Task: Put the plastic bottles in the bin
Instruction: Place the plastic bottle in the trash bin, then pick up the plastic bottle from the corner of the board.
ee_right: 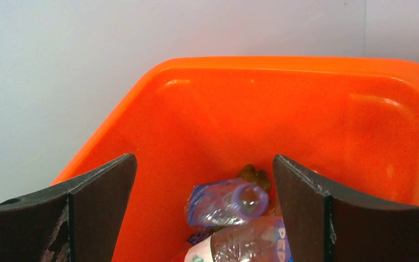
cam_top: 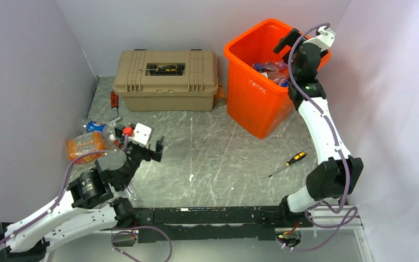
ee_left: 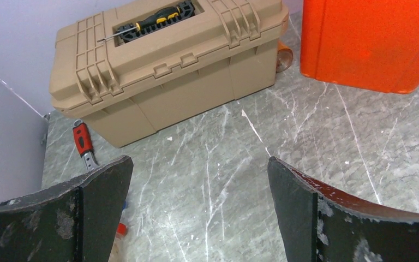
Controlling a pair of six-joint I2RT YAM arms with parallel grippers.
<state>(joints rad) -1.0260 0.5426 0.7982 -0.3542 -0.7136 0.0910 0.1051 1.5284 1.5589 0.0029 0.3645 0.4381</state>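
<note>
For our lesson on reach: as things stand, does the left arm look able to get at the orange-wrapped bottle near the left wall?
Probably yes. The orange-wrapped bottle lies close beside the left gripper, whose jaws are open and empty. Nothing seems to block it, though the gripper faces the toolbox and must turn.

A tall square bright orange plastic bin (cam_top: 251,114) with small white lettering, crushed clear plastic bottles (ee_right: 226,203) with blue labels, a tan latched plastic toolbox (cam_top: 166,93), and a grey, white-streaked marbled tabletop (cam_top: 213,164).
</note>
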